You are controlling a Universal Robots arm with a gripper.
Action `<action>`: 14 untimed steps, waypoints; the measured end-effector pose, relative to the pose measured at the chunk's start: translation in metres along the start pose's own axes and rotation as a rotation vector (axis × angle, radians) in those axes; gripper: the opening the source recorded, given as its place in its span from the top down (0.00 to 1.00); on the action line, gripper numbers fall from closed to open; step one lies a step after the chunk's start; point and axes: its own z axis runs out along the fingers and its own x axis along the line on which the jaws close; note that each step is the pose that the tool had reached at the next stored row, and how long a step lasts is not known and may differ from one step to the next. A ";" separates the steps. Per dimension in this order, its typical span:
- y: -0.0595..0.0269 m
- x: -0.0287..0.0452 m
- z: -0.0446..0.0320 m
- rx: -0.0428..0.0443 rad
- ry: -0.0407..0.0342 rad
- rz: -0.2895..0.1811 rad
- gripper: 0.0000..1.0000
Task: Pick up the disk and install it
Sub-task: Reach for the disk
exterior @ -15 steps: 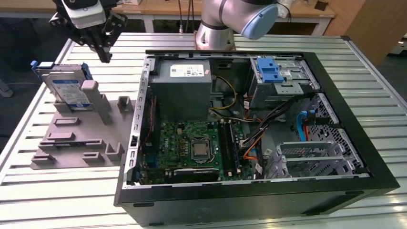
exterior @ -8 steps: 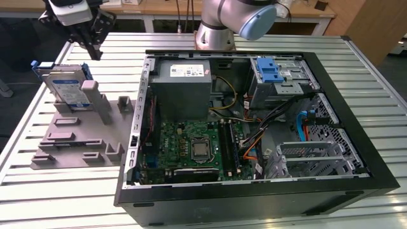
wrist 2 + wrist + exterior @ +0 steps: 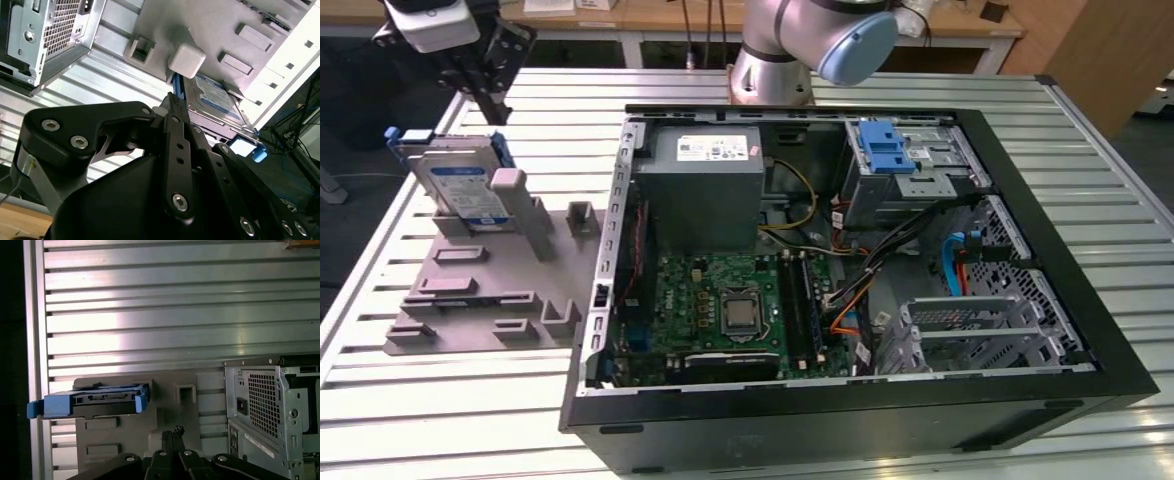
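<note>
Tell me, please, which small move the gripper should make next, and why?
The disk stands upright in the grey fixture, not yet grasped. The gripper hangs close to its top edge, apart from it and holding nothing. So it should probably ease a little toward that edge.

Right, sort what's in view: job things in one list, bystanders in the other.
Job:
- disk, standing in the grey holder
- gripper, close by it

Bystanders:
- power supply
- motherboard
- blue latch
- cables
</note>
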 end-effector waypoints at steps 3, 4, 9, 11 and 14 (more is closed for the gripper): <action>0.0000 0.0021 0.0002 0.0000 0.0001 0.000 0.89; 0.0000 0.0021 0.0003 0.0000 0.0001 0.000 0.89; 0.0000 0.0022 0.0003 0.0001 0.0002 0.000 0.89; 0.0000 0.0022 0.0002 0.0001 0.0003 0.000 0.89; -0.0001 0.0037 0.0003 0.0000 0.0001 0.000 0.89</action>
